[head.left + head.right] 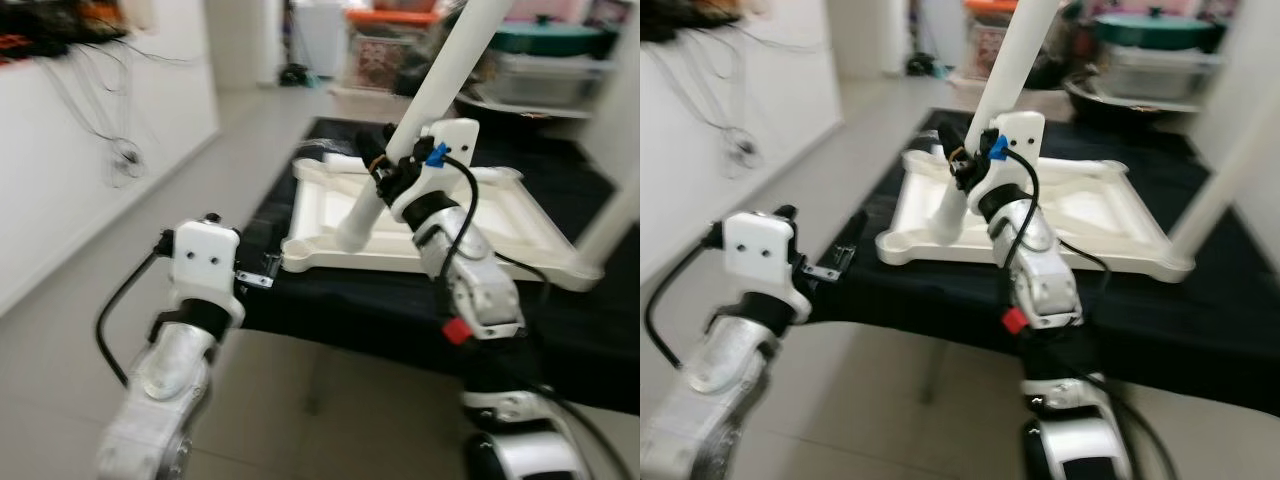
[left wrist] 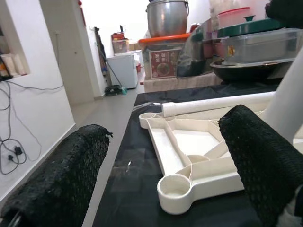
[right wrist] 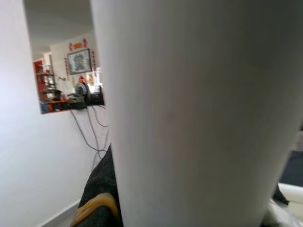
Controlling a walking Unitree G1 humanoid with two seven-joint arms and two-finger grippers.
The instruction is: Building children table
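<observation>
The right gripper [image 1: 385,165] is clamped on a white table leg [image 1: 440,85], which stands tilted with its lower end to the right of the empty near-left corner socket of the upside-down white tabletop [image 1: 505,215]. The tabletop lies on a black cloth-covered table [image 1: 350,305]. The left gripper [image 2: 161,156] hovers with jaws apart just off the table's near-left edge, its 2 black fingers [image 2: 61,175] framing that corner; another leg [image 2: 213,104] lies across the tabletop's far side.
</observation>
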